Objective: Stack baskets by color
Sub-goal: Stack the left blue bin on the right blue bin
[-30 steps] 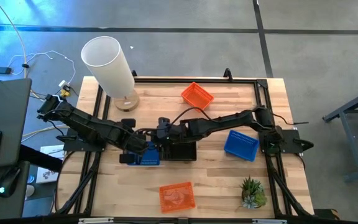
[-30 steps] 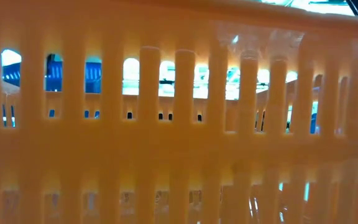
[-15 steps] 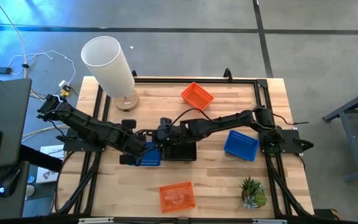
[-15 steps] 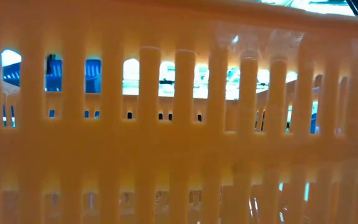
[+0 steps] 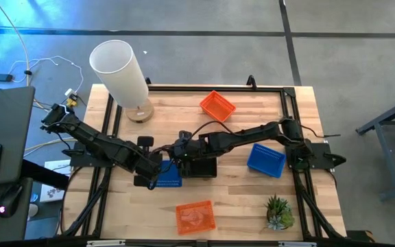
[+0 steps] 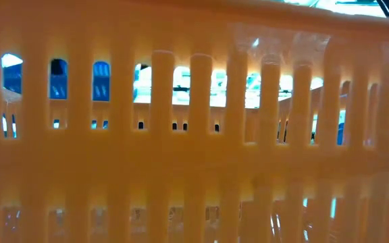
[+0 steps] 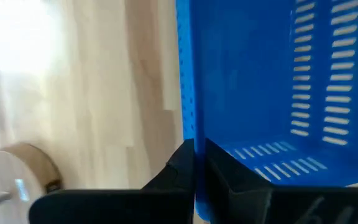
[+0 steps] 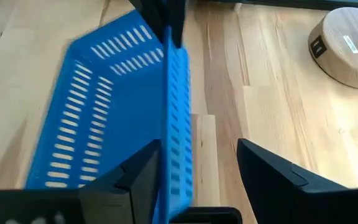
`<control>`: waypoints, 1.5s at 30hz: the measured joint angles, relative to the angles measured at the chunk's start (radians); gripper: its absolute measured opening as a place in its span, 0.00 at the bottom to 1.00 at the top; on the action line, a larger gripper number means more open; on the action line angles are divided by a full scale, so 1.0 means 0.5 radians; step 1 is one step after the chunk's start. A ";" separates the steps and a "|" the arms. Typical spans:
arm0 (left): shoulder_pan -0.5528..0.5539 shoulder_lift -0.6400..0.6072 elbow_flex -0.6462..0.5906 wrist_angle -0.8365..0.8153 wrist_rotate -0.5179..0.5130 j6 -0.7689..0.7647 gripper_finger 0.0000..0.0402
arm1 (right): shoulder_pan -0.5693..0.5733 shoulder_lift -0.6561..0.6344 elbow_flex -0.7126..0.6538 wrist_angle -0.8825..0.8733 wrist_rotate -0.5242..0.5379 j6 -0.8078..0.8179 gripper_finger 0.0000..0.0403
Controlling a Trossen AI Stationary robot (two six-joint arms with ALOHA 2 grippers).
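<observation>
From above, my left gripper point(image 5: 158, 169), closed on the wall of a blue basket point(image 5: 168, 175), had drawn it toward the black basket point(image 5: 201, 166) and a little toward the front edge of the bench; its long axis ran left to right. I judged this blue one now free for stacking. My right gripper point(image 5: 177, 152) hung part open and empty just behind it.

At my left wrist, the fingers point(image 7: 182, 171) pinched the basket's side wall, mouth up.

At my right wrist, the open fingers point(image 8: 263, 171) straddled that rim.
</observation>
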 joint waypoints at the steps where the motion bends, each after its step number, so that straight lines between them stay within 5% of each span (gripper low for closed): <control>1: -0.002 0.000 0.008 0.003 -0.047 0.004 0.00 | -0.001 -0.001 0.000 -0.003 -0.004 0.004 0.48; 8: -0.006 -0.001 0.166 0.022 -0.201 0.114 0.00 | -0.008 0.003 -0.005 -0.037 -0.035 0.036 0.41; 19: -0.005 0.000 0.229 0.015 -0.172 0.110 0.00 | -0.005 0.002 -0.003 -0.050 -0.114 0.043 0.03; 30: 0.011 0.000 0.227 0.015 -0.134 0.108 0.02 | -0.004 0.002 0.005 -0.082 -0.096 0.086 0.00; 45: 0.011 -0.007 0.222 -0.009 -0.100 0.091 0.32 | -0.005 0.002 0.005 -0.254 -0.036 0.144 0.00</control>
